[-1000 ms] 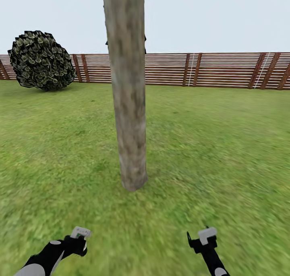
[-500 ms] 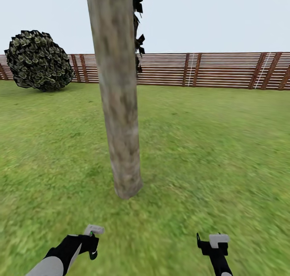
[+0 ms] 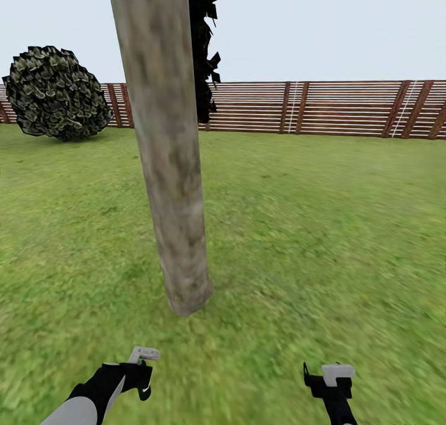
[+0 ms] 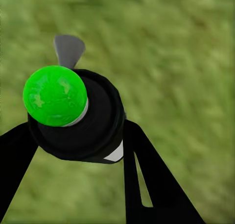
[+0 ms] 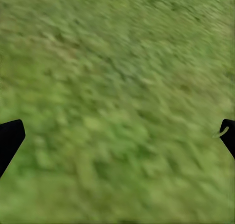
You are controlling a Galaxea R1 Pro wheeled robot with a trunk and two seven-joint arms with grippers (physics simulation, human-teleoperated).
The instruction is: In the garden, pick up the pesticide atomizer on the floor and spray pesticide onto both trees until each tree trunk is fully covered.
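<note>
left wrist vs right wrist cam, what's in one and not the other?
Left wrist: the pesticide atomizer clamped in the left gripper, a dark body with a bright green round end facing the camera and a grey piece behind it.
Right wrist: the right gripper with its fingers spread wide and nothing between them.
Both: blurred grass floor beyond black fingers.

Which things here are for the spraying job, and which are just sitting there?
For the job:
atomizer, held in the left pincer
trunk
right pincer, open

Just there:
bush
fence
conifer behind the trunk
</note>
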